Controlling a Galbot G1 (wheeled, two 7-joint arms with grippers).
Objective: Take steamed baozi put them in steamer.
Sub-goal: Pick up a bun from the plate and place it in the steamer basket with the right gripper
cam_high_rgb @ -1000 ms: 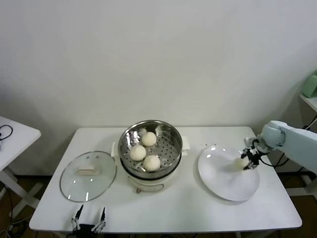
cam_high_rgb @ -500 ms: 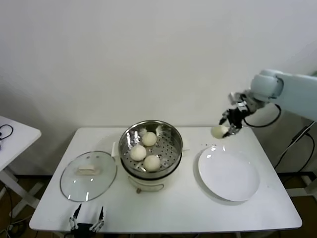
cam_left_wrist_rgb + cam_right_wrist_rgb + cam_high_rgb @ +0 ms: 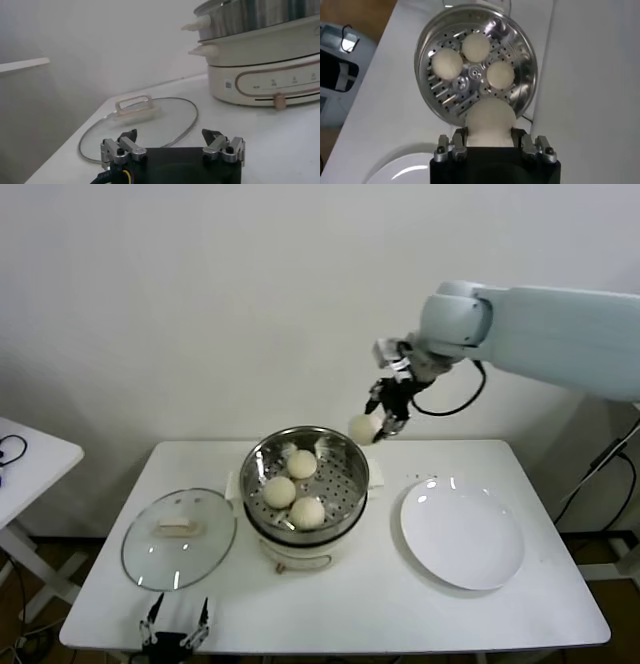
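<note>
Right wrist view: the jaws of the right gripper are seen clamped on the fourth baozi, which bulges between them at lower centre of the frame. Beyond it, three baozi lie on the perforated floor of the steamer; the free patch lies nearest the held bun.

In the head view the right gripper is held above centre, over the steamer's far right rim. A good placement probably calls for the bun to be carried inward over the open patch, lowered close to the perforations, and released only when clear of the wall and the other buns.

The left gripper is parked low at the bench's near edge, jaws apart, beside the glass lid. The plate is cut off in the wrist view. The bun does not look squashed.
</note>
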